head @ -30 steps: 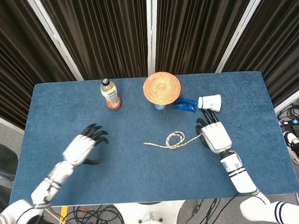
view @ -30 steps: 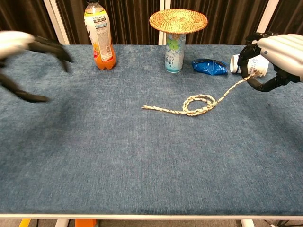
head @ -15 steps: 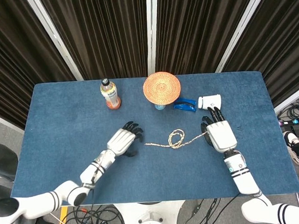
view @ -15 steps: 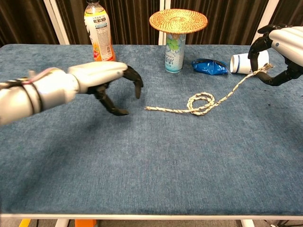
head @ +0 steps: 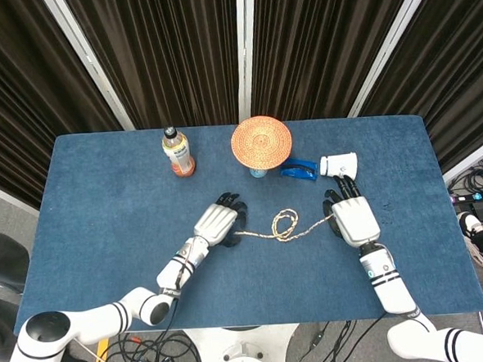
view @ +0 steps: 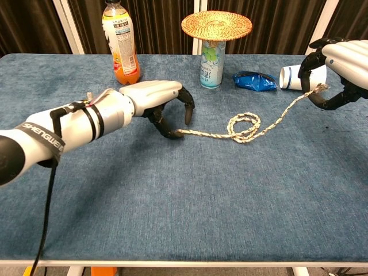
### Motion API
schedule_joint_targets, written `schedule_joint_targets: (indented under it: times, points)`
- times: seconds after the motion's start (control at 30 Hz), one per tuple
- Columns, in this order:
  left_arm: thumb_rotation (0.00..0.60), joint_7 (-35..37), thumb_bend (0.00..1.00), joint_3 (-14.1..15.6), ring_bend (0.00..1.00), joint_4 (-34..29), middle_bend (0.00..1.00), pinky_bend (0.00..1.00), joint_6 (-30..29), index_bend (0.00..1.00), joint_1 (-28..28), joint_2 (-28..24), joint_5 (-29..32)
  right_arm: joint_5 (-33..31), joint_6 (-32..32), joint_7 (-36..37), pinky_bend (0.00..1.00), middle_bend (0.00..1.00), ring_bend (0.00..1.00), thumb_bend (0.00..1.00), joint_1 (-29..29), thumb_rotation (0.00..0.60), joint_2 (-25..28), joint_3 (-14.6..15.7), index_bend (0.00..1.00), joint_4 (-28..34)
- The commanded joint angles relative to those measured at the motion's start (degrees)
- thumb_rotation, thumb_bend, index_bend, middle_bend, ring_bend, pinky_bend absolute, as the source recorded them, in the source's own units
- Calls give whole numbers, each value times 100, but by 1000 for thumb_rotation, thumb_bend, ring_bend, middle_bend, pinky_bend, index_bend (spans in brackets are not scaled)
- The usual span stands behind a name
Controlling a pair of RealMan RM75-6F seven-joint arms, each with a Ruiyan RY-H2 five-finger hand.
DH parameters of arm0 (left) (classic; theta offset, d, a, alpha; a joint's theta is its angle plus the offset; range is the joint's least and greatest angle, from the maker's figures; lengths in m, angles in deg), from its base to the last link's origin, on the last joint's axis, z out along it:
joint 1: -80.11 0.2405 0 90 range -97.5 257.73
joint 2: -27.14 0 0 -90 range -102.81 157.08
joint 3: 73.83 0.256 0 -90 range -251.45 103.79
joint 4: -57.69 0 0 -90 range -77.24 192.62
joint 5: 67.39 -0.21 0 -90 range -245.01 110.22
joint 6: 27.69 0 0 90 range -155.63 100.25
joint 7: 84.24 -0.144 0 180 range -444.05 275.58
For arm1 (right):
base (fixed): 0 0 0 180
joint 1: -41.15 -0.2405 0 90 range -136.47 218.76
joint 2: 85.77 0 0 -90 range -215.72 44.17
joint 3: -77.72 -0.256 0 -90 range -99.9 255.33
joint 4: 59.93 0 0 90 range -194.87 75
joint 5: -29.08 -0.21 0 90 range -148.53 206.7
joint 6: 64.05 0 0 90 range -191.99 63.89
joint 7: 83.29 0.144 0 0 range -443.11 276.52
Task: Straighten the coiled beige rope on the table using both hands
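Right hand (view: 336, 72) pinches one end of the beige rope (view: 244, 127), lifted off the bench (view: 172, 201); left hand (view: 164, 103) hovers fingers apart over the other end, gripping nothing. The loop sits mid-bench. Risk: pulling before the left grips just drags the coil.

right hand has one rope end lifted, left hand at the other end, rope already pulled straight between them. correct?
Not quite: the rope is not straight. The chest view shows a loop still coiled in its middle. The rest holds: the right hand holds one end lifted off the table, and the left hand is at the other end.
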Motion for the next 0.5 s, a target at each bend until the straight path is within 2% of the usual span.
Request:
schedule_joint_targets:
  times: [0.03, 0.5]
  points:
    - [600, -94, 258, 65, 33, 140, 187, 1, -73, 508, -73, 108, -58, -9, -5, 31, 0, 295, 0, 568, 0, 600, -1, -2, 662, -18]
    - [600, -327, 341, 144, 33, 506, 187, 0, -88, 544, -216, 367, 116, -44, -20, 144, 0, 295, 0, 568, 6, 600, 4, 3, 662, -88]
